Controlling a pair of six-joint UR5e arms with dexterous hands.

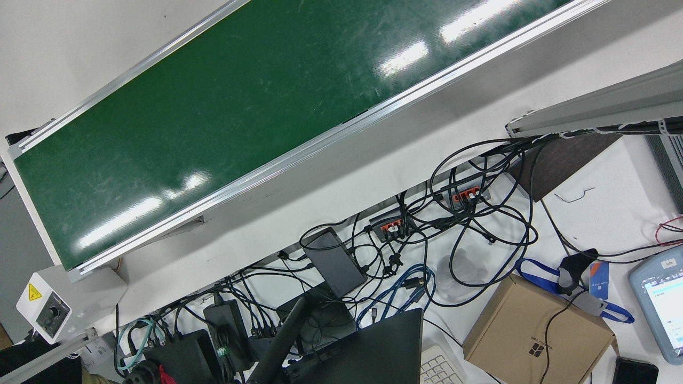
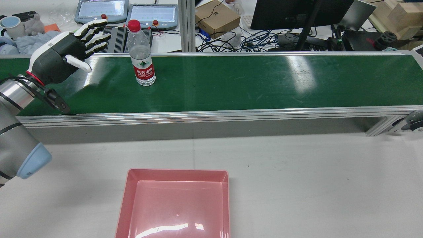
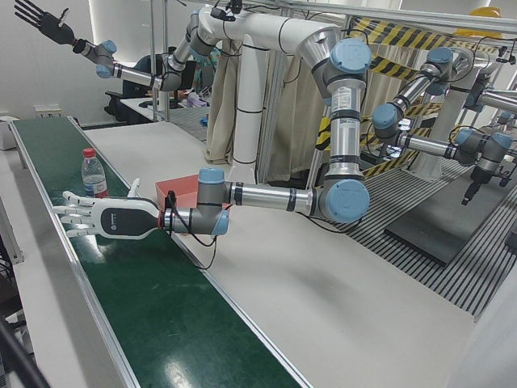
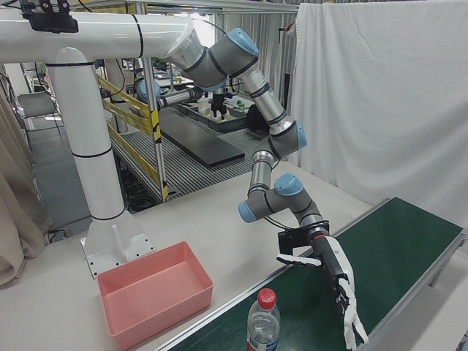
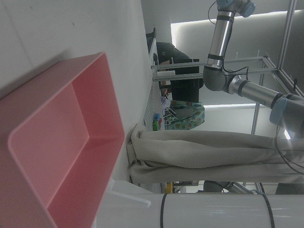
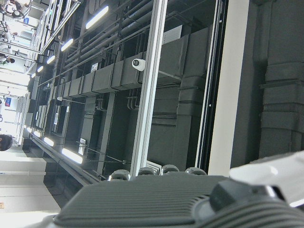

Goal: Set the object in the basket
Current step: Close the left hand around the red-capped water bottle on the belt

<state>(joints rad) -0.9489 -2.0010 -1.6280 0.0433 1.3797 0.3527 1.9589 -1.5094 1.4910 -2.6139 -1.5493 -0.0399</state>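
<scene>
- Clear plastic water bottle with red cap and red label [image 2: 141, 54] stands upright on the green conveyor belt [image 2: 231, 82], toward the belt's left end in the rear view, nearer the far rail.
- Same bottle shows in the left-front view [image 3: 94, 173] and at the bottom edge of the right-front view [image 4: 263, 322].
- Left hand [image 2: 67, 46], black and white, hovers over the belt's left end, just beside the bottle, not touching it.
- Its fingers [image 2: 94, 34] are spread wide and stretched toward the bottle; nothing held. The thumb sticks out below, apart from the rest.
- Left-front view: left hand [image 3: 101, 218] lies flat and low over the belt, bottle just behind the fingertips.
- Right-front view: same hand [image 4: 338, 289] points down the belt, fingers splayed.
- Pink rectangular plastic basket [image 2: 132, 185] sits on the white desk [image 2: 314, 185] on the robot's side of the belt, well apart from the bottle, with nothing inside.
- Basket also fills the lower left of the left hand view [image 5: 57, 156].
- Right hand [image 3: 44, 23] is raised high in the top-left corner of the left-front view, fingers spread, holding nothing.
- Right hand view shows only ceiling structure, lights and part of the hand's own dark body.
- Front view: bare belt [image 1: 240, 106], cables and a cardboard box [image 1: 533, 330] beside it.
</scene>
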